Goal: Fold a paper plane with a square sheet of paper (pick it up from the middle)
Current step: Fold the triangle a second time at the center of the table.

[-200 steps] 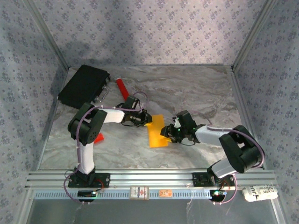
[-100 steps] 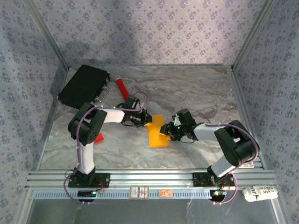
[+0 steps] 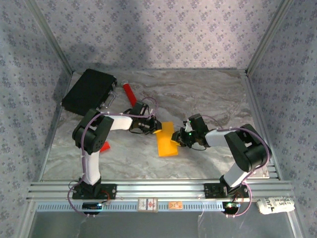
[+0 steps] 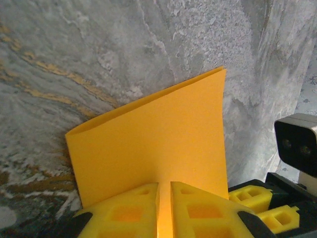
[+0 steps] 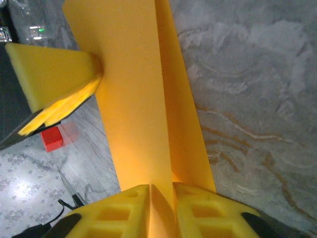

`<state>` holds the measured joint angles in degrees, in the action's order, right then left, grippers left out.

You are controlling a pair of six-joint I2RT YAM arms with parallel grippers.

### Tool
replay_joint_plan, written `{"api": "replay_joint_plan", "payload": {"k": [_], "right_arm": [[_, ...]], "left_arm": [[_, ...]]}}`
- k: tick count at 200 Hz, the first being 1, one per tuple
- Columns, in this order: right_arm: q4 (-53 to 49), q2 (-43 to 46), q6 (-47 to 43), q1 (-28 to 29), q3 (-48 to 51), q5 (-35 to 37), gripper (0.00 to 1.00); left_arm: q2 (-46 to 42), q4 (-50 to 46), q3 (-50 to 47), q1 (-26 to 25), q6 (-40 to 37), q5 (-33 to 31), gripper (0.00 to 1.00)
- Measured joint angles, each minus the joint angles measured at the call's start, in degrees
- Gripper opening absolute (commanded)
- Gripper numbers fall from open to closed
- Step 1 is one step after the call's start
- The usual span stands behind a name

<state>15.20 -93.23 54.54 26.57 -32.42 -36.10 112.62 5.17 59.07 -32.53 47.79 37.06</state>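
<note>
The square sheet of paper (image 3: 166, 139) is orange-yellow, folded over on itself and held above the marble table between both arms. My left gripper (image 3: 156, 127) is shut on its far-left edge; in the left wrist view the sheet (image 4: 148, 134) rises from between my left gripper's (image 4: 165, 198) nearly closed yellow fingers. My right gripper (image 3: 176, 139) is shut on the right edge. In the right wrist view the paper's fold (image 5: 143, 99) runs down into my right gripper (image 5: 161, 198), and a left finger (image 5: 54, 74) pinches the sheet's far end.
A black case (image 3: 89, 91) lies at the back left with a red cylinder (image 3: 129, 93) beside it. A small red block (image 3: 104, 146) sits by the left arm, also seen as the red block (image 5: 52, 139). Patterned walls enclose the table; an aluminium rail (image 3: 158, 191) runs along the near edge.
My right gripper has shifted slightly at the paper's right edge and closed on it. The left gripper has stayed put, gripping the sheet.
</note>
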Motion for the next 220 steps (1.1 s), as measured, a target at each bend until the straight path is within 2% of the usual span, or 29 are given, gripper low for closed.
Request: {"api": "replay_joint_plan", "payload": {"k": [23, 63, 100, 143, 169, 194, 220], "right_arm": [[0.74, -0.74, -0.15, -0.35, -0.11, -0.50, 0.07], [1.62, -0.83, 0.15, -0.83, -0.15, -0.33, 0.04], [4.37, -0.52, 2.99, -1.42, 0.35, 2.91, 0.04], [7.37, 0.04, 5.53, -1.60, 1.62, 4.98, 0.11], [7.34, 0.02, 5.57, -1.60, 0.96, 3.98, 0.16], [6.93, 0.02, 5.03, -1.60, 0.17, 3.28, 0.16], [6.10, 0.02, 4.48, -1.81, -0.59, 2.80, 0.17]], "left_arm": [[0.00, -0.33, 0.50, -0.11, -0.07, 0.26, 0.26], [-1.55, -2.10, 1.18, -0.26, -0.50, -0.42, 0.41], [-6.54, -3.98, 1.18, -0.87, -1.36, -2.71, 0.44], [-10.67, -4.57, 1.18, -2.78, -4.04, -5.68, 0.42], [-13.29, -4.61, -0.74, -5.88, -8.07, -10.32, 0.40], [-18.75, -0.09, -7.74, -10.82, -14.19, -15.32, 0.40], [-22.25, 4.63, -13.64, -16.11, -23.06, -19.65, 0.46]]}}
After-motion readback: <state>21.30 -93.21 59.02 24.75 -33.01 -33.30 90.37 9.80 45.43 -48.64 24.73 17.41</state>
